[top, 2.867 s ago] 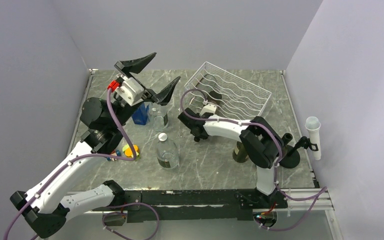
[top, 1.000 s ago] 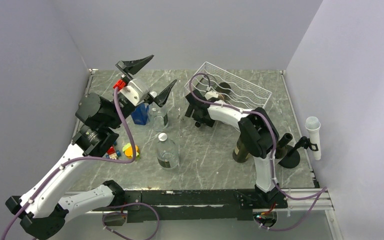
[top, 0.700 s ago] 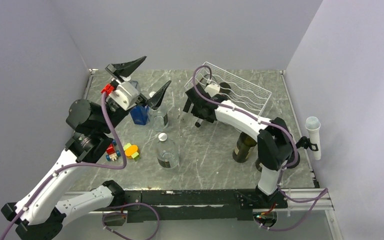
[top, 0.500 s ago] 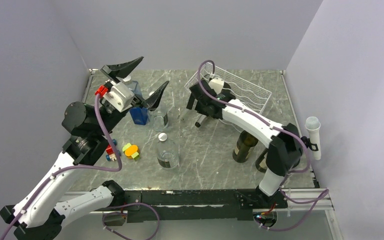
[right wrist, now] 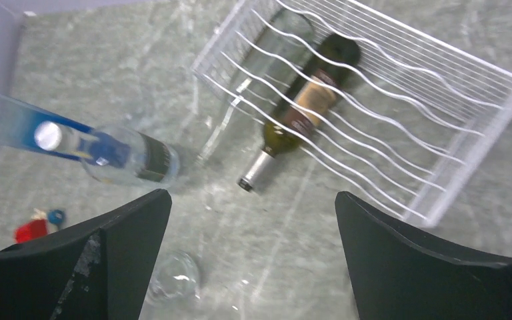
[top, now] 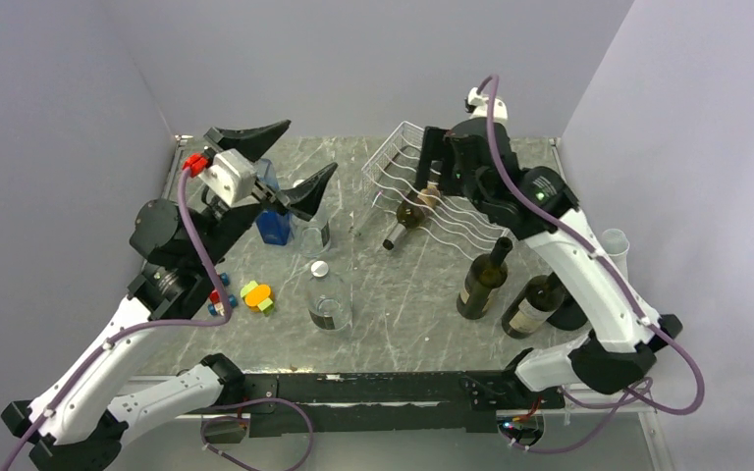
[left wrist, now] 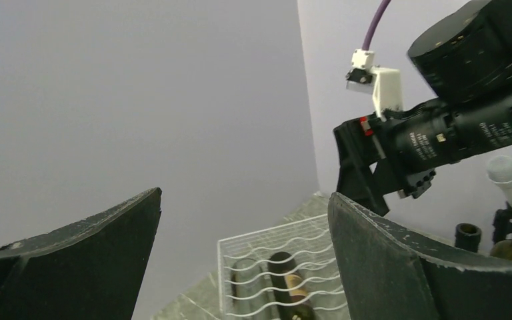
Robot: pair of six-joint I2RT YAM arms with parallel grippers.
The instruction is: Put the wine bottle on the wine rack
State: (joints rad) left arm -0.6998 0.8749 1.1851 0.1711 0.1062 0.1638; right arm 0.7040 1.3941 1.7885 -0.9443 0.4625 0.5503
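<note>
Basically looking done: the wine bottle (right wrist: 307,100) is lying on its side in a groove of the wine rack (right wrist: 427,133), toward the rack's left end, with nothing touching it. Its base is pointing far and its neck is sticking out past the rack's near edge over the table (top: 403,294); I can't tell whether the cap is touching the surface. The right gripper (right wrist: 252,197) is hovering above the rack with its jaws spread wide, carrying nothing and well apart from the bottle. The left gripper (top: 312,147) is also gaping wide and holding nothing, hanging over the far-left side, away from the rack. Two upright bottles (top: 479,280) are standing near right, off the rack. I'm judging the placement complete, with only pulling the right arm clear remaining, maybe after checking the bottle isn't sliding out neck-first.
</note>
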